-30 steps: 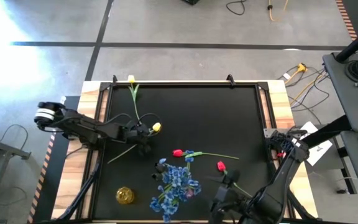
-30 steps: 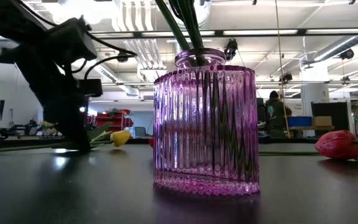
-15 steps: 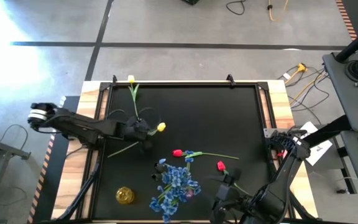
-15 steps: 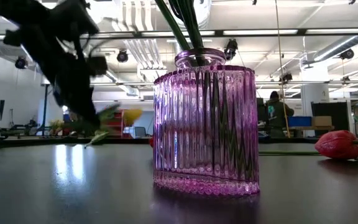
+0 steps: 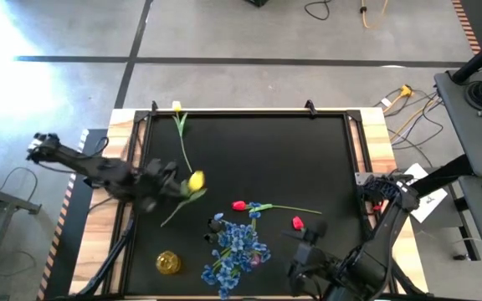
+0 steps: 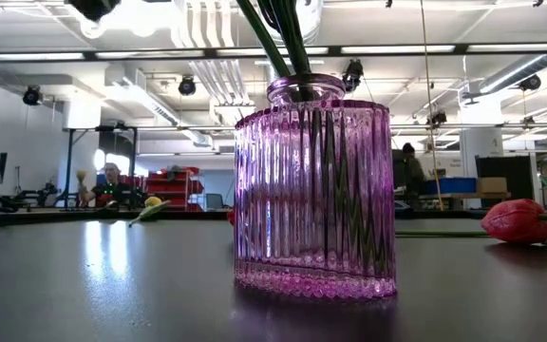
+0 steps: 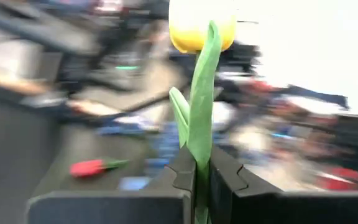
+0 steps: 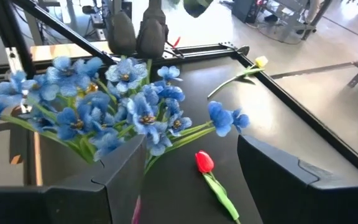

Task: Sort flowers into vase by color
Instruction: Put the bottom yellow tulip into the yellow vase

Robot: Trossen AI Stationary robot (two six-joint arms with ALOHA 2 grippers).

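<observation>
My left gripper (image 5: pixel 174 189) is shut on a yellow tulip (image 5: pixel 196 180) above the table's left middle; its bloom (image 7: pixel 201 28) stands past the fingers. A second yellow tulip (image 5: pixel 176 107) lies at the far edge. Two red tulips (image 5: pixel 239 205) (image 5: pixel 297 222) lie on the mat in the middle. Blue sprays (image 5: pixel 237 247) stand in the purple ribbed vase (image 6: pixel 313 185). My right gripper (image 5: pixel 306 244) hovers open at the near right, just short of the nearer red tulip (image 8: pixel 204 162), touching nothing. My left gripper pinches the yellow tulip's green stem (image 7: pixel 196 167) between its two fingers, a short way below the bloom. A leaf runs up beside the stem from the fingers. The rest of the stem (image 5: pixel 167 219) trails toward the near left edge; whether its end touches the mat does not show.
A small yellow glass vase (image 5: pixel 167 263) stands at the near left. The black mat has a raised frame (image 5: pixel 241 111) around it. Bare mat (image 5: pixel 308 159) lies at the far right. People stand in the room behind the table.
My left gripper has risen out of the low view and gone toward the table's left and near edges, taking the yellow tulip up off the mat with it. The bloom has moved the same way. My right gripper has stayed near the red tulip.
</observation>
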